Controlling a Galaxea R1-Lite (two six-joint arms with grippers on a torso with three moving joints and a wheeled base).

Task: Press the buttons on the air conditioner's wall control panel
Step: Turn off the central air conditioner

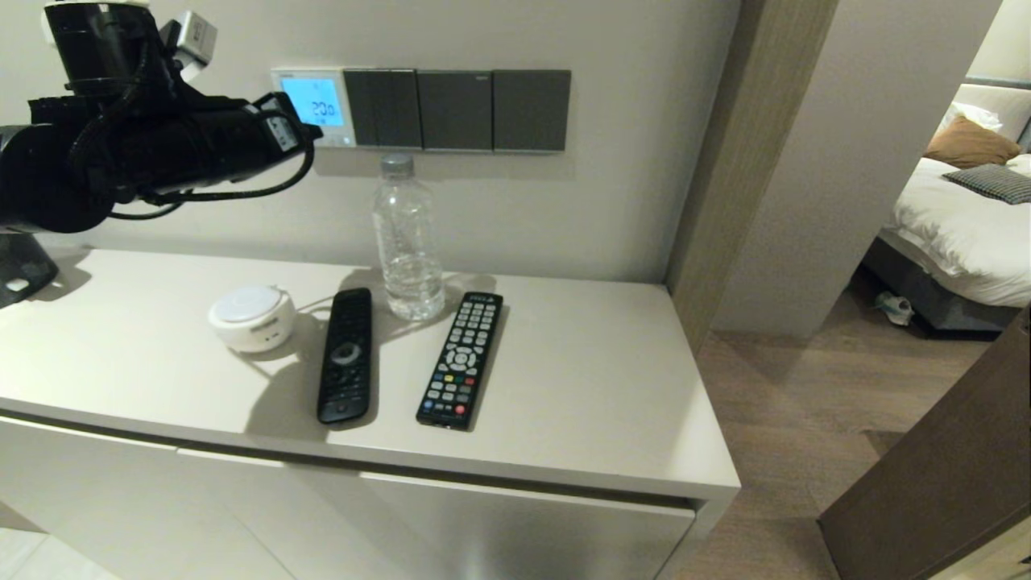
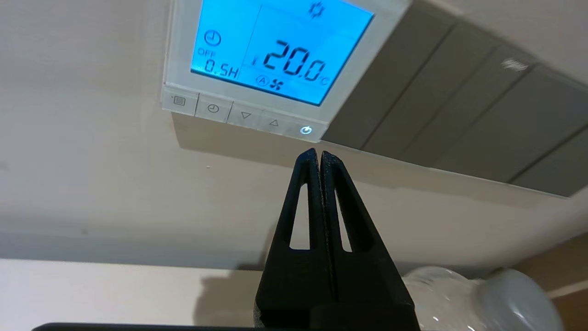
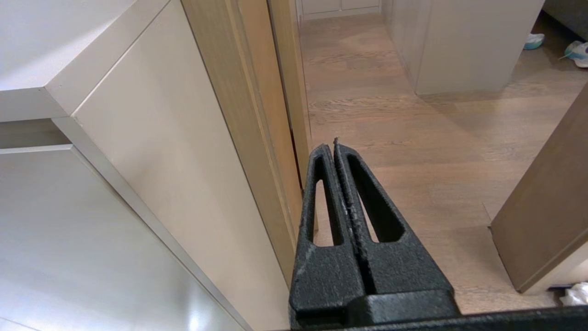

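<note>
The air conditioner's wall control panel hangs on the wall above the table, at the left end of a row of dark grey switch plates and touching the first of them. Its screen glows light blue and reads 20.0 °C, with "OFF 0.5H" to one side. Along the panel's lower edge runs the row of buttons: a menu key, a clock key, a down arrow, an up arrow and a lit power key at the end nearest the switch plates. The left tool is raised in front of the panel, its two fingers pressed together into a narrow tip holding nothing; in the left wrist view that tip sits just below the power key, and whether it touches the wall cannot be told. Below the panel, on the table, stand a clear water bottle, a small round white device and two black remote controls. The right tool, fingers closed on nothing, hangs far from the panel, beside the table's end over the wooden floor.
</note>
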